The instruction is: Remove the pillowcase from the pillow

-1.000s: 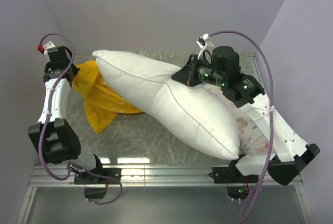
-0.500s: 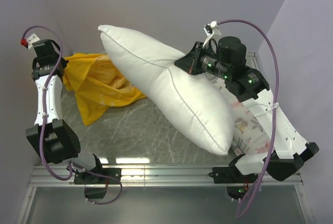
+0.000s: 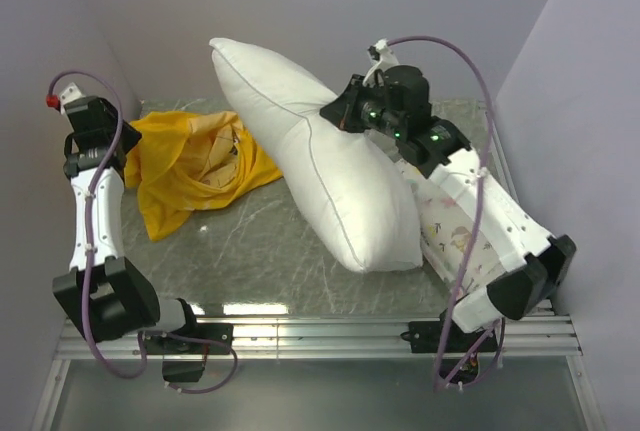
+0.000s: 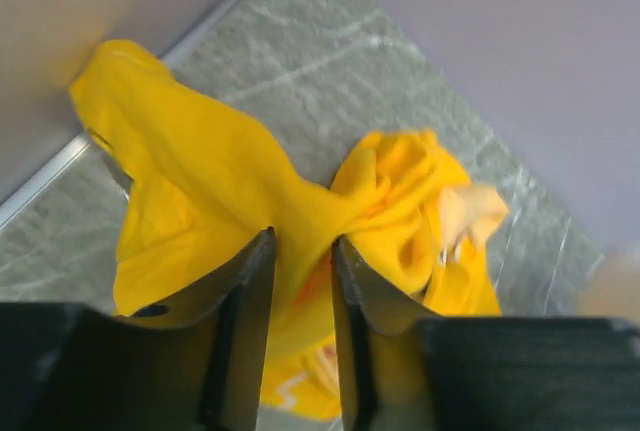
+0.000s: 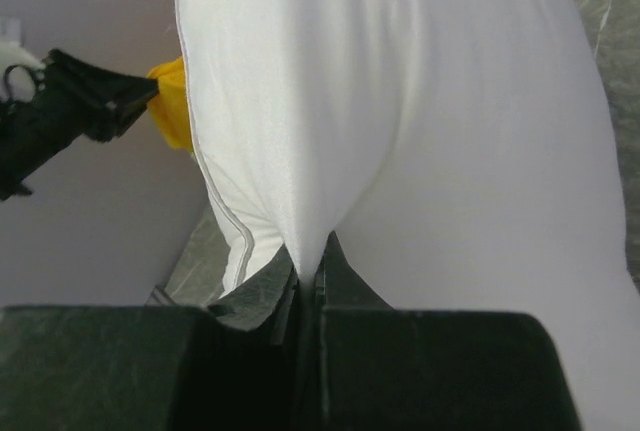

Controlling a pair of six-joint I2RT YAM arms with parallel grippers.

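— We're watching the pillow (image 3: 330,181) swinging clear of the pillowcase (image 3: 190,166) (fully bare now), so the removal is looking done.

— The pillowcase is lying crumpled and yellow on the table (image 3: 270,241), far left. The right gripper (image 5: 310,266) is clenching the pillow's edge. The left gripper (image 4: 302,243) is parting around the pillowcase, and we cannot tell if it's gripping.

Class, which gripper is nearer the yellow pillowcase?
Left. The left gripper straddles a bunch of the pillowcase; the right gripper pinches the pillow, apart from the yellow fabric.
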